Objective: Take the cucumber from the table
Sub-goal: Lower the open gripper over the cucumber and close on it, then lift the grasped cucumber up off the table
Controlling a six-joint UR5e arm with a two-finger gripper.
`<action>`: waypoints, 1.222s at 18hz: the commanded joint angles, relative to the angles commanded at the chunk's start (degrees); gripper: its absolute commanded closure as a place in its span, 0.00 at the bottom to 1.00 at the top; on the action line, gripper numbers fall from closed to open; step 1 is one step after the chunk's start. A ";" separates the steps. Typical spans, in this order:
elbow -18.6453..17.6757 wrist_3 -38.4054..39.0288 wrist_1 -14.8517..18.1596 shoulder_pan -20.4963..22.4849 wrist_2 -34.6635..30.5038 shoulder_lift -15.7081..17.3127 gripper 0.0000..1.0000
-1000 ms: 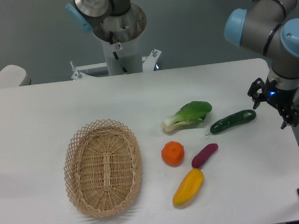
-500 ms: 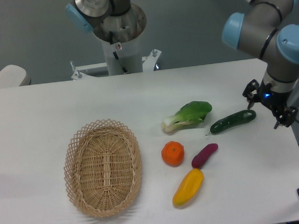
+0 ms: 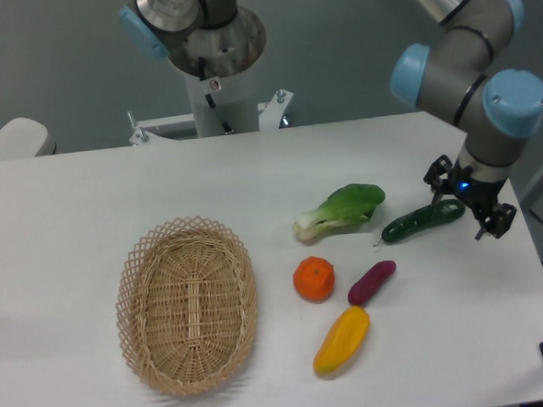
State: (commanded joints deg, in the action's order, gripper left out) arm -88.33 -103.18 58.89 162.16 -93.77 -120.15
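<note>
Gripper (image 3: 466, 203) spread wide, unloaded, over the cucumber's (image 3: 424, 221) right end near the table's (image 3: 87, 196) right edge. Left to right: wicker basket (image 3: 186, 305), orange (image 3: 314, 278), bok choy (image 3: 341, 208), purple sweet potato (image 3: 371, 282).

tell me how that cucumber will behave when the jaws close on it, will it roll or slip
The cucumber looks round and slim, lying flat on the table, so it would probably roll if nudged sideways. Its glossy skin suggests it could slip in a loose grip. It looks stiff, likely lifting without bending. The gripper appears open near its right end.
</note>
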 joint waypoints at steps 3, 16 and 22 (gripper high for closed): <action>-3.16 -0.61 -2.97 1.05 -0.10 -0.70 0.00; -8.35 -0.70 -6.33 2.02 -0.19 -0.97 0.07; -6.86 -0.61 -6.24 1.93 -0.19 -1.14 0.76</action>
State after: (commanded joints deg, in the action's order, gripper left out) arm -95.19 -103.80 52.65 164.09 -93.96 -121.29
